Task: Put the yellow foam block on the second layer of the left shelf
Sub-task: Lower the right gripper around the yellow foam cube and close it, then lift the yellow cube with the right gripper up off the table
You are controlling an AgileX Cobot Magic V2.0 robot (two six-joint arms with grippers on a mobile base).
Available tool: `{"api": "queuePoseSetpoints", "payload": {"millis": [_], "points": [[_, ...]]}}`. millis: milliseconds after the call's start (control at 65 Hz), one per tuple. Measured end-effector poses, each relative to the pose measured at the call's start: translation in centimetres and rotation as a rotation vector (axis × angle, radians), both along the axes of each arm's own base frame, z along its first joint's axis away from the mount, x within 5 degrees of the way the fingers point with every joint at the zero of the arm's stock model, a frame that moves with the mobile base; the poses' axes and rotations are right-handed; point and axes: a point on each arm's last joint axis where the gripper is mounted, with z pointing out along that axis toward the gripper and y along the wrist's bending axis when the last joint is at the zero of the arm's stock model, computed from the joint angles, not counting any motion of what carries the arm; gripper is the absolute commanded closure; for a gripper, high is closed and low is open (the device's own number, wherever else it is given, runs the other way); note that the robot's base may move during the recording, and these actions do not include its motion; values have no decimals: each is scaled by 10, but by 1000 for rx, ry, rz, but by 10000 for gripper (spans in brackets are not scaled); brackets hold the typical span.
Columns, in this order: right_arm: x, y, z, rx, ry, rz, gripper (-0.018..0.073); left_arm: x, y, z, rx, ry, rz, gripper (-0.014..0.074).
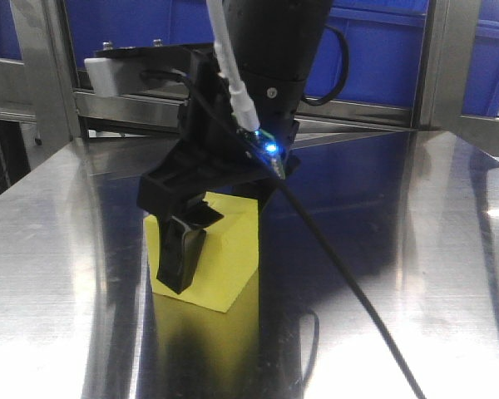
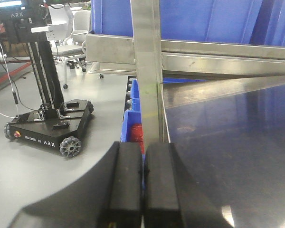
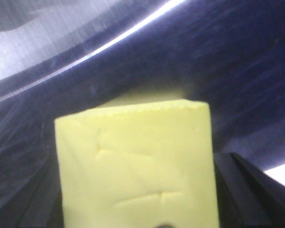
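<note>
Fingers (image 1: 179, 249) astride yellow foam block (image 1: 233, 258)

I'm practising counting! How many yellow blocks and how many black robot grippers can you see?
yellow foam block: 1
black grippers: 2 (left gripper, right gripper)
Total: 3

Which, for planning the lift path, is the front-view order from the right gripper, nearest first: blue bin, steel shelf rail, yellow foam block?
1. yellow foam block, centre foreground.
2. steel shelf rail, behind it.
3. blue bin, farthest back.
</note>
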Motion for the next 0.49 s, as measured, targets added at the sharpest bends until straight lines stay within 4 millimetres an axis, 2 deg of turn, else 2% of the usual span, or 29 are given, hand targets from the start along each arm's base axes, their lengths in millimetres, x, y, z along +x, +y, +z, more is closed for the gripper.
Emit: {"api": "queuePoseSetpoints", "payload": {"millis": [108,216,277,339,493], "points": [[0,1,-1,4,-2,-2,52,0,0,0,0,0,0,460],[0,0,2,8,-6,-1,199,0,0,0,0,0,0,460],[0,0,5,14,-14,0,252,0,0,0,0,0,0,460],[-2,-2,12,28,-28,0,284,0,0,0,0,0,0,460],[-8,-9,41,98,-98,-4,288,0,0,0,0,0,0,460]]}}
